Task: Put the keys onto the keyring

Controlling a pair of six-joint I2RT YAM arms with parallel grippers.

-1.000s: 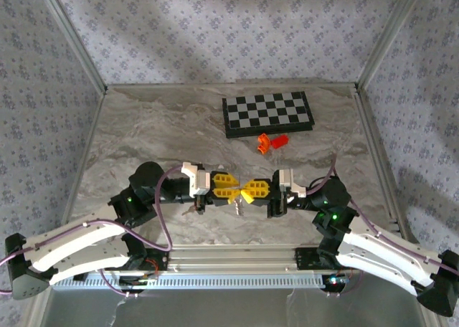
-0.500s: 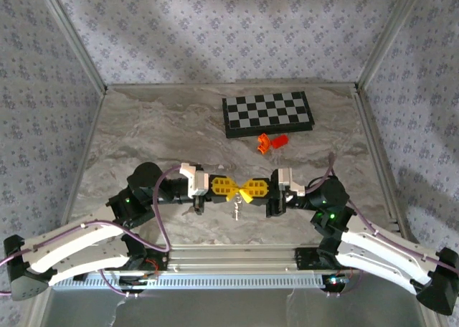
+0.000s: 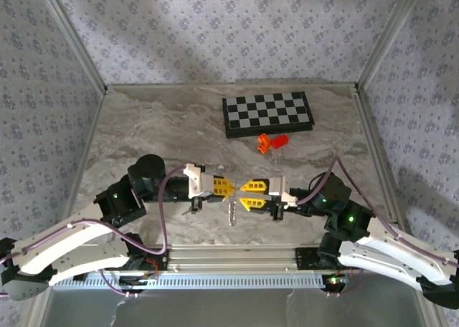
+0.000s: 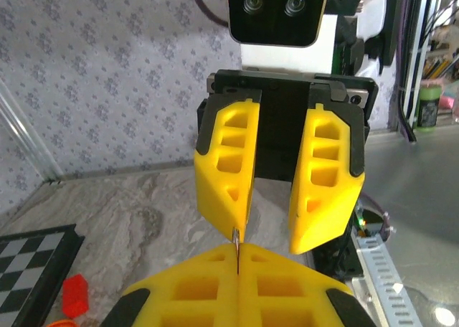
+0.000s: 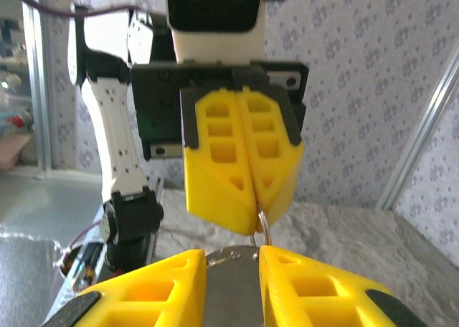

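My left gripper is shut on the keyring, a thin silvery loop pinched edge-on between its yellow tips. A short silvery strand hangs from there toward the table; it looks like chain with a key, but I cannot tell for sure. My right gripper faces it tip to tip, open, just right of the ring. A flat grey metal piece shows in the gap between the right fingers; I cannot tell if it touches them.
A black-and-white chessboard lies at the back of the table. A small red piece and an orange piece lie just in front of it. The metal rail runs along the front edge of the table.
The right gripper has opened. The left gripper closed fully and keeps the ring. The hanging strand now dangles from the left gripper's tips.
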